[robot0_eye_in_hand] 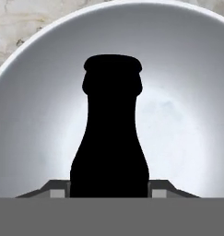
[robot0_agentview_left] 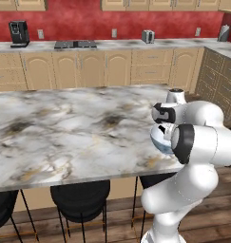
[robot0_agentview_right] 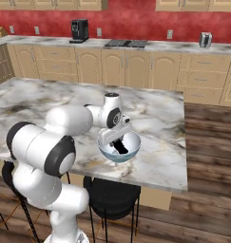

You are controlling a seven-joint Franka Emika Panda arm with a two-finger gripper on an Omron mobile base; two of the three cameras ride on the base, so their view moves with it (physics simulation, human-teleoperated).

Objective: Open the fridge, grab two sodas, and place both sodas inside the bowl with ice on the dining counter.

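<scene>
Your gripper (robot0_agentview_right: 120, 144) is pointed down into the bowl with ice (robot0_agentview_right: 135, 140), which sits on the table (robot0_agentview_right: 159, 118) near its front edge, so the bottle is probably about to be let go inside. In the hand view the dark soda (robot0_eye_in_hand: 111, 133) stands straight ahead of the gripper, its body clamped between the two fingertips (robot0_eye_in_hand: 58, 188), cap pointing up the picture toward the bowl's far rim. The jaws are only partly apart, closed on the bottle's sides. You are now free to let go, I judge.
</scene>
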